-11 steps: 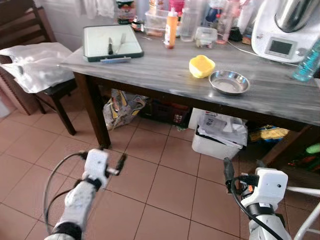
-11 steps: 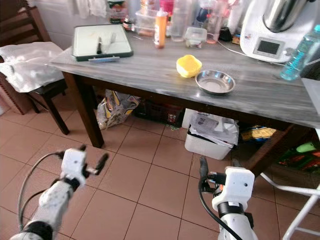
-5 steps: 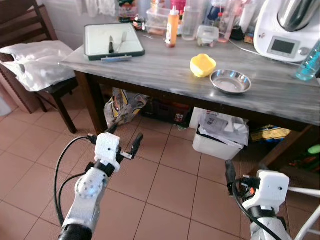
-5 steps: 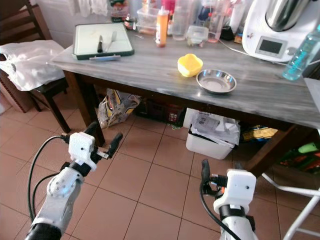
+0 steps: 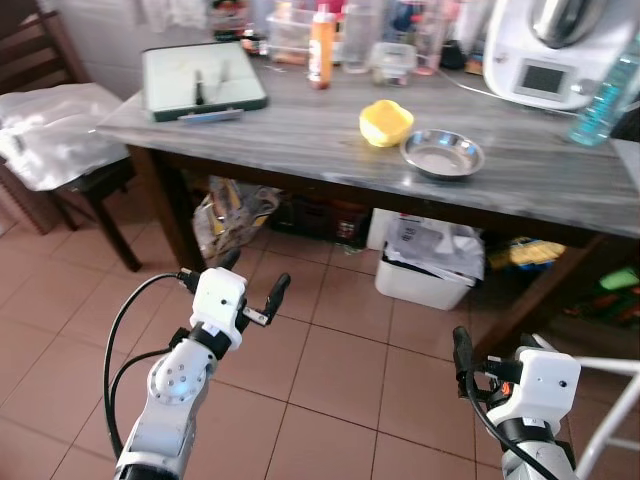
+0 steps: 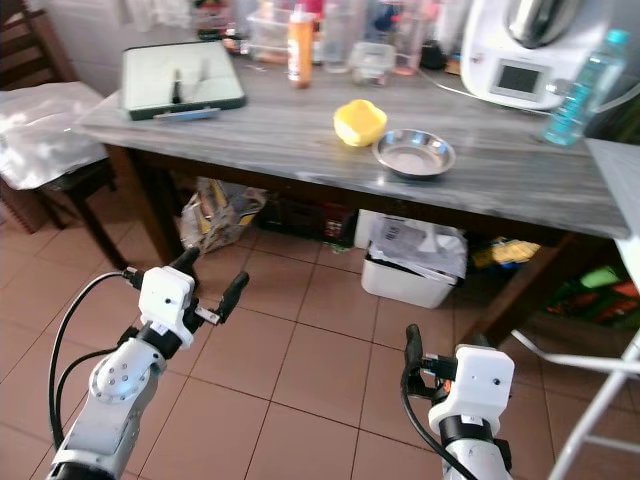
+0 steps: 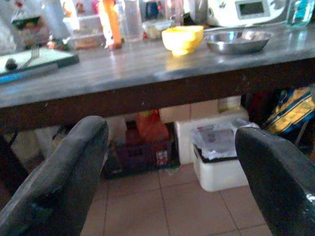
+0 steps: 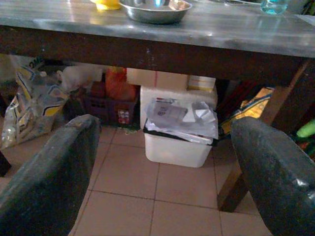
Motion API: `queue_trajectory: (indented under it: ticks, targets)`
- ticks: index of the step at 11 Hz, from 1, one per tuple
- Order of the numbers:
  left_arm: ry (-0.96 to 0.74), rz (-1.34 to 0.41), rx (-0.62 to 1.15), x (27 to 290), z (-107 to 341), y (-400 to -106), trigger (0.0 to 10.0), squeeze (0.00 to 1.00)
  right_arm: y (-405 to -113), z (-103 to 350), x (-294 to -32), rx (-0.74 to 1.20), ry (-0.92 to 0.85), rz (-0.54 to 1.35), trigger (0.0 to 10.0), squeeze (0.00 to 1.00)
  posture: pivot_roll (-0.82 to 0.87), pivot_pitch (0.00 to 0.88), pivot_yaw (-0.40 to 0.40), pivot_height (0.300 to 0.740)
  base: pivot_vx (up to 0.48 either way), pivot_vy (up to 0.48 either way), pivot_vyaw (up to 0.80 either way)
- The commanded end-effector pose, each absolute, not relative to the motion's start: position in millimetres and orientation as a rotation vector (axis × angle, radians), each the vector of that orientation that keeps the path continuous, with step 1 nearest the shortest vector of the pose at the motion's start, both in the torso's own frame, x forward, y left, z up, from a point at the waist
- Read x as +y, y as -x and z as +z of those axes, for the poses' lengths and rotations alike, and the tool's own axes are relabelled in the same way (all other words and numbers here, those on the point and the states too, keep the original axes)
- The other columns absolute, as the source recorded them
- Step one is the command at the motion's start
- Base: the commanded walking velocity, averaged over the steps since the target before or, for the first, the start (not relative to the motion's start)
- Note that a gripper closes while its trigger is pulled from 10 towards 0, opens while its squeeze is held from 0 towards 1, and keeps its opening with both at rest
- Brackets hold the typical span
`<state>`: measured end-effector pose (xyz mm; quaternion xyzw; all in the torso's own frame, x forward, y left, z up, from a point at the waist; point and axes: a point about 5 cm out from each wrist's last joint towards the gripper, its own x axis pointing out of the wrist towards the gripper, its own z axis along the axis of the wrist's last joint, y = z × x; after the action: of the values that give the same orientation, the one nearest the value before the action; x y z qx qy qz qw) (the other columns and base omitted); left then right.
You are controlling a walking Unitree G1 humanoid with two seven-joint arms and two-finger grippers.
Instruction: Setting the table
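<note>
Hovering at about tabletop height in front of the desk (image 5: 300, 140), the left claw (image 5: 250, 283) has its two black fingers spread wide with nothing between them, and it points toward the desk's front edge. The right claw (image 6: 412, 352) hangs lower and nearer the robot; its wrist view shows its fingers also parted and empty, aimed under the desk at a white bin (image 8: 177, 132).

Out on the desk, the yellow bowl (image 5: 386, 122) sits just beside the steel dish (image 5: 443, 155), the dish nearer the front edge. At the far left corner a green tray (image 5: 200, 75) holds a knife (image 5: 198, 92) and a fork (image 5: 219, 73). An orange bottle (image 5: 321, 32) stands along the back edge among other containers, with a white appliance (image 5: 545, 55) toward the far right corner.

Nothing is in hand yet, so the step looks like the approach. Done well, it means stepping closer first, then keeping one claw above desk height while reaching, so the fingers clear the front edge and come down onto the tableware instead of nudging it.
</note>
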<state>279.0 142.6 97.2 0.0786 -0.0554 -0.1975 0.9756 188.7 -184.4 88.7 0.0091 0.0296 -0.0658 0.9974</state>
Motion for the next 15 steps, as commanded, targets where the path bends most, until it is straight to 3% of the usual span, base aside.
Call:
queue_trajectory:
  ticks: [1, 3, 8, 15]
  targets:
    - [-0.161, -0.402, -0.102, 139.7, 99.9, -277.9, 10.0, 0.00, -188.0, 92.1, -187.9, 0.047, -0.009, -0.140, 10.0, 0.00, 0.00, 0.066, -0.012, 0.740, 0.000, -0.311, 0.00]
    - [-0.158, -0.402, -0.081, 138.7, 101.5, -277.0, 10.0, 0.00, -187.7, 91.8, -188.4, 0.051, -0.005, -0.141, 10.0, 0.00, -0.01, 0.063, -0.015, 0.740, 0.000, -0.324, 0.00]
    - [-0.155, -0.409, -0.047, 141.3, 98.1, -276.5, 10.0, 0.00, -186.1, 90.9, -187.5, 0.056, -0.006, -0.139, 10.0, 0.00, -0.02, 0.069, -0.013, 0.740, 0.000, -0.334, -0.67]
    - [-0.156, -0.417, -0.030, 139.2, 90.0, -279.2, 10.0, 0.00, -186.7, 93.5, -189.3, 0.049, 0.014, -0.132, 10.0, 0.00, -0.03, 0.062, -0.017, 0.740, 0.000, -0.334, 0.00]
